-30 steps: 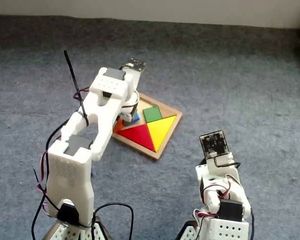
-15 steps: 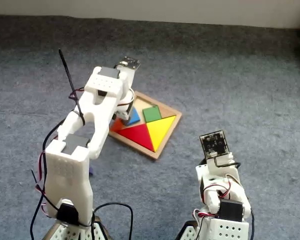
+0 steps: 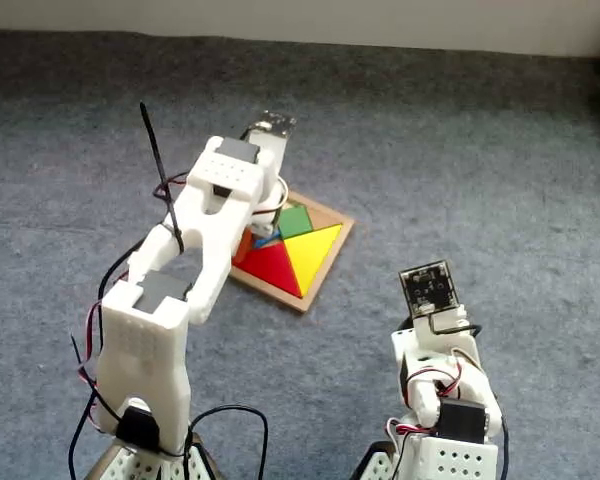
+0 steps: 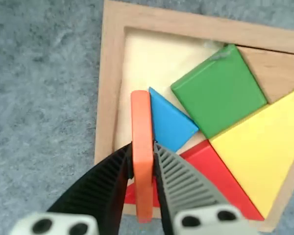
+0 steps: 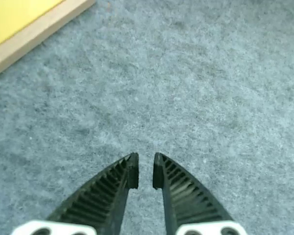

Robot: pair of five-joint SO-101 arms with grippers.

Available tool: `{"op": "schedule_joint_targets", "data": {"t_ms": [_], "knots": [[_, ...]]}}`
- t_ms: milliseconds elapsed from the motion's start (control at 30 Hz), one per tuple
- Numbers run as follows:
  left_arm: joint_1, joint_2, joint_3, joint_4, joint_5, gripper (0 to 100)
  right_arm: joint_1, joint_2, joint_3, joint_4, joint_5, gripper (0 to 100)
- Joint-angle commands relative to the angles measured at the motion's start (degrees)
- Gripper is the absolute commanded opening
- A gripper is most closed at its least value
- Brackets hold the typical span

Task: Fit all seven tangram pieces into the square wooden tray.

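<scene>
Orange piece [image 4: 141, 112] edge-on in left gripper [image 4: 143, 148]

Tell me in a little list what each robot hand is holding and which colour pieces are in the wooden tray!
left gripper: shut on the orange piece, held on edge over the tray
right gripper: fingers close together, nothing between them, over the grey carpet
tray: square, wooden, lying on the carpet
lying flat in tray: blue piece, green piece, yellow piece, red piece
bare spot: pale tray floor in the corner beside blue and green
</scene>
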Motion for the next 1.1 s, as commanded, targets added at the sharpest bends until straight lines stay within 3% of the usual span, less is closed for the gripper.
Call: {"op": "schedule_joint_targets", "data": {"t_ms": [0,100,300,1067], "knots": [[1.80,-2.77,-1.27,-1.67,0.53,5,0.75,-0.66,7.25,-1.19,-0.18,6.7],[1.71,-2.77,-1.45,-1.41,0.35,7,0.75,-0.66,7.25,-1.19,-0.18,6.7],[1.63,-2.77,-1.01,-1.32,0.62,25,0.75,-0.66,7.25,-1.19,-0.18,6.7],[-6.64,-3.38,-4.35,1.14,0.44,25,0.75,-0.66,7.25,-1.19,-0.18,6.7]]}}
